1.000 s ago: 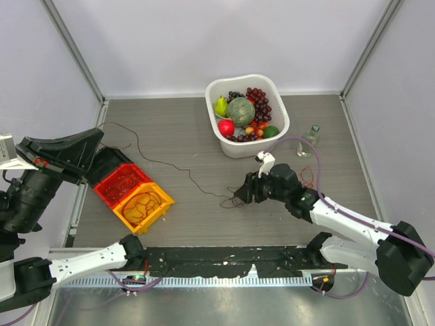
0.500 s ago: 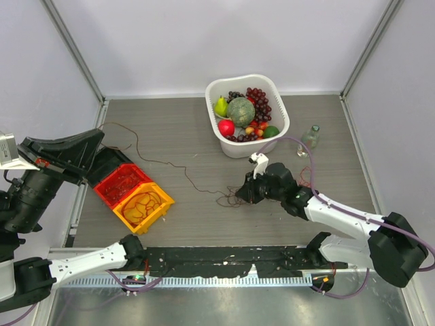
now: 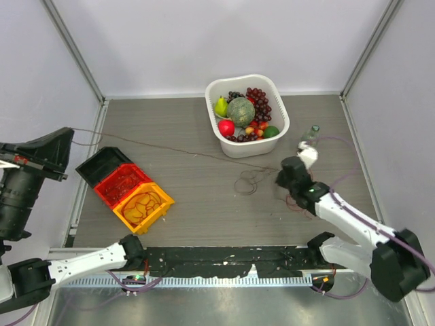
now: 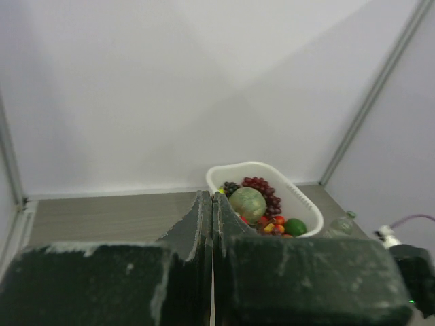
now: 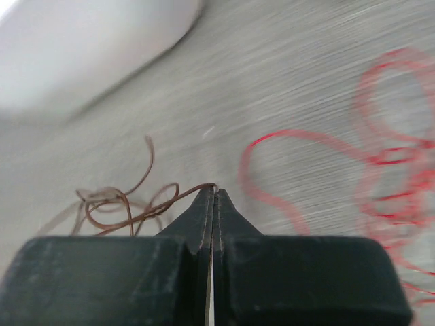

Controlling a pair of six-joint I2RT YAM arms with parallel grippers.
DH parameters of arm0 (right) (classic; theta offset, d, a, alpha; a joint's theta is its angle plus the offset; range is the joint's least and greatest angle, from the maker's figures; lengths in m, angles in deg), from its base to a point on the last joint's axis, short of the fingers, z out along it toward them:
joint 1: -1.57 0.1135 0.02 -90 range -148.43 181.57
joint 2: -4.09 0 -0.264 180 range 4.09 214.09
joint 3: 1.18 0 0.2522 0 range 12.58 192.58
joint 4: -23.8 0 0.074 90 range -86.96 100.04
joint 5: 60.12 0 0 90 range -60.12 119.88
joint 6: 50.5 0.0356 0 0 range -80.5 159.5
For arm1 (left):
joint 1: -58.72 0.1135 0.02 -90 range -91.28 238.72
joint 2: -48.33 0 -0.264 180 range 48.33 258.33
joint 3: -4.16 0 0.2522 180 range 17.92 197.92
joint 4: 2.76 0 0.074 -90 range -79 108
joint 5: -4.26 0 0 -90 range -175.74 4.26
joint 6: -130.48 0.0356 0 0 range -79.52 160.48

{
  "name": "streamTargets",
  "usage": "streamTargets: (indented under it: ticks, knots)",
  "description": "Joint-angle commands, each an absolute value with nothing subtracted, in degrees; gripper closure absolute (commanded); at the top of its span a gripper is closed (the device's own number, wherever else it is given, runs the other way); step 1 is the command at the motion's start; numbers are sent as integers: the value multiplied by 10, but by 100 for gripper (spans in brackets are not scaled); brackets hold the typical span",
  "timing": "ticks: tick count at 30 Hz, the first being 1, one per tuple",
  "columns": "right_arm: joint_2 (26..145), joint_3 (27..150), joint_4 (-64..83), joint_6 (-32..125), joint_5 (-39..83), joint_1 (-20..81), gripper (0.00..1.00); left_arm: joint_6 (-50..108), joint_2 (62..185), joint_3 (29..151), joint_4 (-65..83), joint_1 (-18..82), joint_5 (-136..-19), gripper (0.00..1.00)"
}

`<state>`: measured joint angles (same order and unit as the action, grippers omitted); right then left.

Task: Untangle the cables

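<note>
Since my left gripper (image 4: pixel 209 204) and right gripper (image 5: pixel 214 197) are clamped on the brown cable (image 5: pixel 197 186), pulling apart may tighten its loops.

- Motion blur smears the background of the right wrist view. The red cable (image 5: pixel 299 135) is fuzzy there, and its loops run off the right edge.
- The brown cable (image 5: pixel 183 192) ends between the closed fingers of the right tool (image 5: pixel 214 190), so its tip is hidden.
- The left tool (image 4: pixel 212 195) blocks the lower half of its own view and covers part of the white basket (image 4: pixel 299 200). Any strand at its tips is too thin to make out.
- From above, the left arm (image 3: pixel 24 190) is cut off by the left edge, and the right arm (image 3: pixel 346 217) hides most of the red cable.
</note>
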<state>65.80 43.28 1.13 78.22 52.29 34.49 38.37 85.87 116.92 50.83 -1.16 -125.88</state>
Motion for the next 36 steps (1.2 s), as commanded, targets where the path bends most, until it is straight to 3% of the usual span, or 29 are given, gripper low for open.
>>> streamTargets:
  ticks: [1, 9, 13, 14, 18, 20, 27, 31, 36]
  knots:
    - [561, 436, -83, 840, 638, 226, 99, 445, 822, 1180, 506, -11, -1365, 100]
    - [555, 472, -121, 784, 609, 83, 99, 435, 818, 1203, 529, -11, -1365, 100]
    - [540, 485, -117, 758, 604, 68, 100, 409, 838, 1204, 549, -10, -1322, 100]
    - [527, 486, -109, 724, 575, 68, 99, 409, 844, 1201, 550, -11, -1308, 100]
    - [514, 455, 0, 670, 232, 71, 93, 369, 877, 1192, 550, -11, -1227, 100]
    - [532, 446, 5, 669, 187, 89, 87, 348, 891, 1170, 532, -10, -1181, 100]
    - [557, 427, 21, 675, 232, 195, 84, 278, 998, 1138, 517, -10, -981, 100]
    - [556, 417, 25, 677, 241, 195, 84, 269, 1025, 1117, 533, -10, -1022, 100]
    - [541, 403, 24, 668, 253, 195, 84, 212, 998, 942, 548, -10, -1045, 100]
